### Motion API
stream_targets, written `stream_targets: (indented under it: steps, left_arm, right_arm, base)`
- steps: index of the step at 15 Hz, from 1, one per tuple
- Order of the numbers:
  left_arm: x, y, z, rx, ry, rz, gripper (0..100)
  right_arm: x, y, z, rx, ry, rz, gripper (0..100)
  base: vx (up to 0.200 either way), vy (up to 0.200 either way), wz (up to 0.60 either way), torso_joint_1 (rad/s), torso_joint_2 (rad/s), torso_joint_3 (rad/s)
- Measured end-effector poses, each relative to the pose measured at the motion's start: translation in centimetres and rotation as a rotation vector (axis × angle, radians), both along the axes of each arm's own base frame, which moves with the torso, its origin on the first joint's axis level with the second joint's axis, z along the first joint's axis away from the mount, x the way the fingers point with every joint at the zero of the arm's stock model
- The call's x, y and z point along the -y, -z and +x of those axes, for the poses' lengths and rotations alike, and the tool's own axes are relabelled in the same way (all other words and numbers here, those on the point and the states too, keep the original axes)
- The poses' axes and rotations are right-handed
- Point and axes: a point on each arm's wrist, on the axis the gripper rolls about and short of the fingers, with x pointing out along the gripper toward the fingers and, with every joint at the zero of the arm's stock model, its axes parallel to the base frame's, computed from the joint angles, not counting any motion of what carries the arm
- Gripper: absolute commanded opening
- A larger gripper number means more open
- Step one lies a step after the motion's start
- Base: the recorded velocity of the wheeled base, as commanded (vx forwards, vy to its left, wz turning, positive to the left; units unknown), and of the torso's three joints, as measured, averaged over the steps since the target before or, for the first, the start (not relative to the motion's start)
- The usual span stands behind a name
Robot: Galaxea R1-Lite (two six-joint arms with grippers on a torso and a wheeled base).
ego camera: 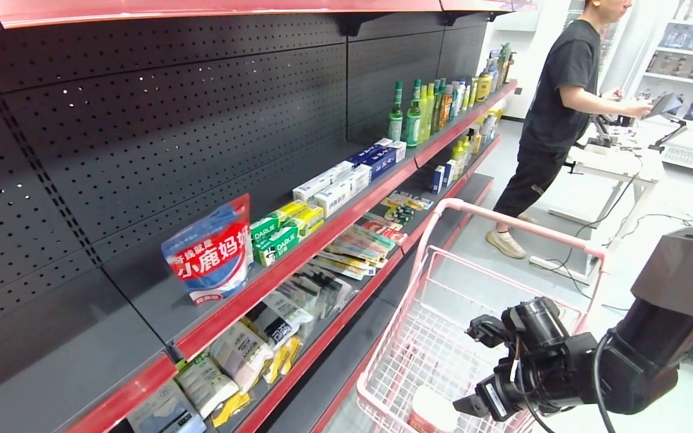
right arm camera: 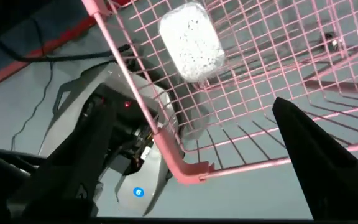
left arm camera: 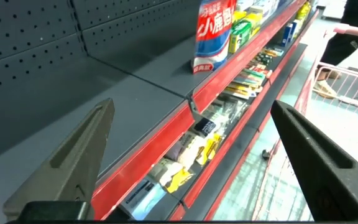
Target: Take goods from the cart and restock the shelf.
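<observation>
While the white packet (right arm camera: 191, 40) lies flat on the wire floor of the pink cart (ego camera: 503, 231), down at the cart's near end, the right jaws hang above it, spread wide and holding nothing. And that is the line to watch: the packet sits below the right jaws and a touch to their left, with the right arm (ego camera: 623, 361) coming in over the cart's right side. From the right wrist view the packet is a rounded oblong. Its long axis looks to run roughly crosswise to the line between the two fingers, so the narrow width would be the side to close on, though the angle makes that a judgement call. The cart's near rim corner sits close under the jaws, so the drop probably has to go inside the rim, not onto it.

Over on the left, the left jaws are also wide apart and empty, up beside a bare stretch of the shelf (ego camera: 298, 258) at its near end, well apart from the cart. So the right arm is plainly the nearer one for this pick. Farther along that shelf board stands a blue-and-red pouch (ego camera: 211, 249), upright, with green boxes (ego camera: 280, 234) just beyond it.
</observation>
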Motion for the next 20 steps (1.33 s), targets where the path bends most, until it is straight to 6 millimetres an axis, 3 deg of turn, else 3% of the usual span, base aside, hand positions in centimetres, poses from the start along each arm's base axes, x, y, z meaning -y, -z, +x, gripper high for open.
stream_targets:
  steps: [11, 20]
  left_arm:
    - [0.0, 0.0, 0.0, 0.0, 0.001, 0.0, 100]
    - [0.0, 0.0, 0.0, -0.001, 0.0, 0.0, 100]
  right_arm:
    - [-0.8, 2.1, 0.9, 0.018, -0.17, -0.023, 100]
    - [-1.2, 2.5, 1.8, 0.044, -0.249, -0.01, 100]
  base:
    - [0.0, 0.0, 0.0, -0.132, 0.3, 0.167]
    - [0.0, 0.0, 0.0, -0.123, 0.29, 0.168]
